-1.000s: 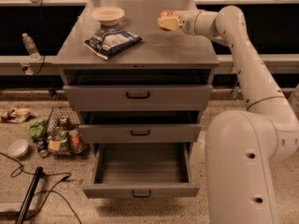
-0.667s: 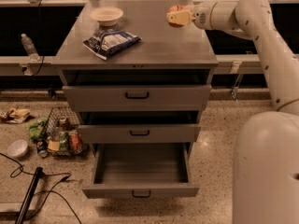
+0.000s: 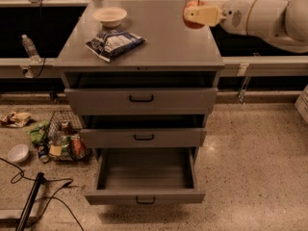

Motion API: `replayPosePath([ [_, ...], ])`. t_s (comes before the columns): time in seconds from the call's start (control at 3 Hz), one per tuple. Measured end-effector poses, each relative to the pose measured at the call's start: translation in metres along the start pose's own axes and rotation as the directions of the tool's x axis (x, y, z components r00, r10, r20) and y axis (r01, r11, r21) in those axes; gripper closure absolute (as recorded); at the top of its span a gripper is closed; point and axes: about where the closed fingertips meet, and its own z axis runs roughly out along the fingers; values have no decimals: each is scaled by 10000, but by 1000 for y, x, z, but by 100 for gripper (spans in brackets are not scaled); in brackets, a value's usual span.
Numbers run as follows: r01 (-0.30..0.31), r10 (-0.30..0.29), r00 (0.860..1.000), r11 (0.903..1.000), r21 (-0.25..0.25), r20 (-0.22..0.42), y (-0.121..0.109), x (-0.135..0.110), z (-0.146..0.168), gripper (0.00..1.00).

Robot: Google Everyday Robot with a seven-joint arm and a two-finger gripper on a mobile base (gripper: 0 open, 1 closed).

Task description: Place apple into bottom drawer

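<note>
My gripper (image 3: 198, 15) reaches in from the right over the back right corner of the grey cabinet's top (image 3: 159, 44). Its cream fingers (image 3: 206, 15) are shut on the red apple (image 3: 189, 19), which shows only partly behind them. The apple is held well above the top. The bottom drawer (image 3: 144, 196) is pulled far out and its inside looks empty. The two drawers above it stand slightly open.
A cream bowl (image 3: 109, 16) and a blue-white snack bag (image 3: 114, 43) lie on the cabinet top at the left. On the floor at left are a wire basket of cans (image 3: 66, 142), a white bowl (image 3: 18, 153), wrappers, a black pole and cable (image 3: 30, 203). A water bottle (image 3: 30, 47) stands at far left.
The view has stayed the same. The gripper with the apple has stayed over the back right of the top, now lifted higher.
</note>
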Motion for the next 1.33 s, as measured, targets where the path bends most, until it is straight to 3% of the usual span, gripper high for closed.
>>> replayPosePath([
  [0.33,-854,791,9944,9922,-911,-703,59,62,-3,100],
  [0.67,-1412,1279,9856,9824,-1223,-1109,86,96,-11,100],
  [1.0,-1791,1609,9746,9776,-1105,-1555,100,125,-22,100],
  [1.33,-1761,1547,9642,9808,-838,-2152,112,167,-26,100],
])
